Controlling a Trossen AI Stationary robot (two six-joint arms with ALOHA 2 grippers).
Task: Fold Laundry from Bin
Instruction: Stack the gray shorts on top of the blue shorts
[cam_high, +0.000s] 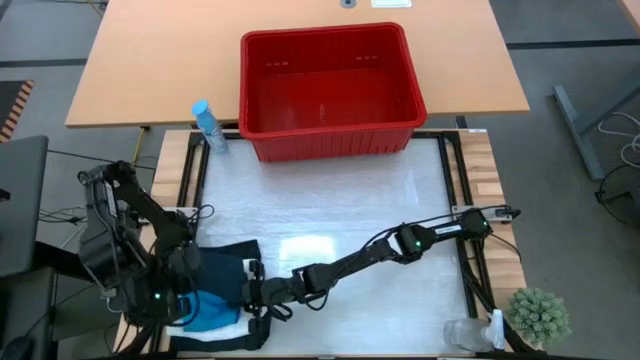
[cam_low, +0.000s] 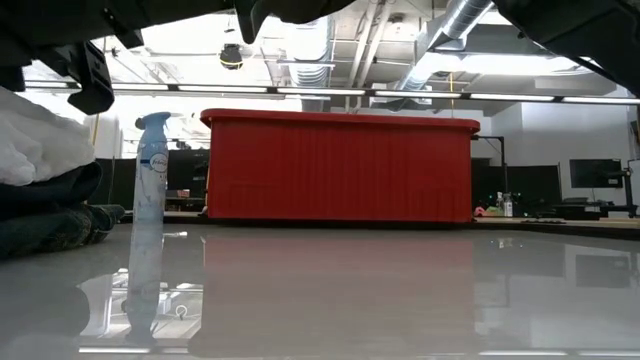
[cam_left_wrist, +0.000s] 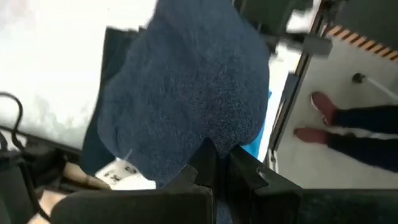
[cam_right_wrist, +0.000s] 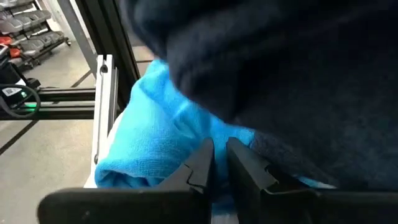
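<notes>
The laundry lies heaped at the table's near left corner: a black garment (cam_high: 228, 262) on top, a bright blue cloth (cam_high: 212, 308) and a white piece (cam_high: 205, 335) under it. In the low view the pile shows as white cloth (cam_low: 35, 140) above dark cloth (cam_low: 45, 215). My left gripper (cam_high: 188, 282) hangs over the pile, shut on dark knit cloth (cam_left_wrist: 186, 93). My right gripper (cam_high: 248, 292) reaches across from the right and is slightly open at the pile's right side on the blue cloth (cam_right_wrist: 155, 137). The red bin (cam_high: 330, 92) stands at the far edge, nothing showing inside. My left gripper (cam_left_wrist: 217, 158) pinches a gathered bunch of the dark knit garment (cam_left_wrist: 214, 134) between its two fingers, from above and pointing steeply down. The cloth spreads away from the fingertips onto the pile. My right gripper (cam_right_wrist: 217, 152) comes in nearly level from the table's right. Its fingers are slightly open on the blue cloth (cam_right_wrist: 214, 134) where the dark garment (cam_right_wrist: 298, 74) lies over it. Whether the dark layer is also caught, I cannot tell.
A pale blue spray bottle (cam_high: 207, 125) stands by the bin's near left corner. A clear cup (cam_high: 465, 335) and a small green plant (cam_high: 540, 315) sit at the near right. A person's shoes (cam_left_wrist: 320, 115) show beyond the table's edge. The table's middle (cam_high: 340, 220) is bare.
</notes>
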